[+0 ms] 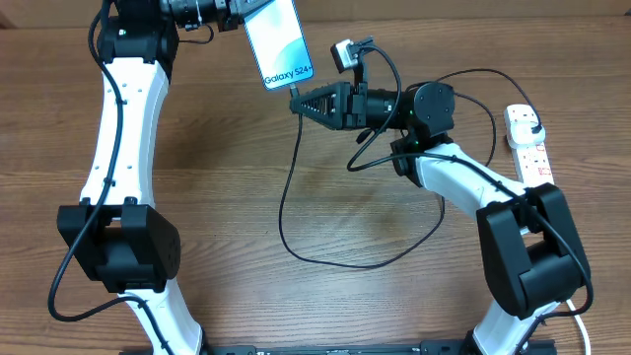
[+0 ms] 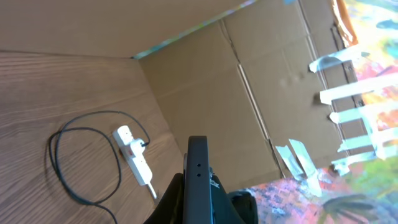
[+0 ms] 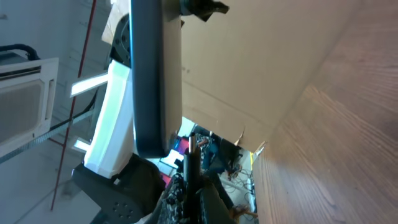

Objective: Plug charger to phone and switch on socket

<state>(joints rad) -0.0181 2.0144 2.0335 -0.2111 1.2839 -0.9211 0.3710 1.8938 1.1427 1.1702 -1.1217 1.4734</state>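
Jaws on both my arms are closed: my left gripper [image 1: 240,12] is clamped on the upper end of the phone [image 1: 278,47], and my right gripper [image 1: 300,102] pinches the small tip of the charger cable [image 1: 284,202]. Much is cut off. The overhead view's top edge slices through my left fingers and the phone's far end, and my left wrist camera shows only the phone's dark edge, seen end-on. My right wrist camera sees the phone as a blurred dark slab with the cable tip just beside its end; I cannot tell whether the tip touches the port or sits in it. From above, the phone's long axis runs nearly top to bottom, leaning slightly, lit screen up, with its "Galaxy" end pointing at my right fingers. The cable drops from that tip, loops wide over the table [image 1: 227,197], and climbs to the power strip [image 1: 529,148] near the right edge, lying lengthwise and well apart from the phone. Its red switch marks are too small to read. I count one phone, one cable, one strip and one white plug [image 1: 533,127] in it.
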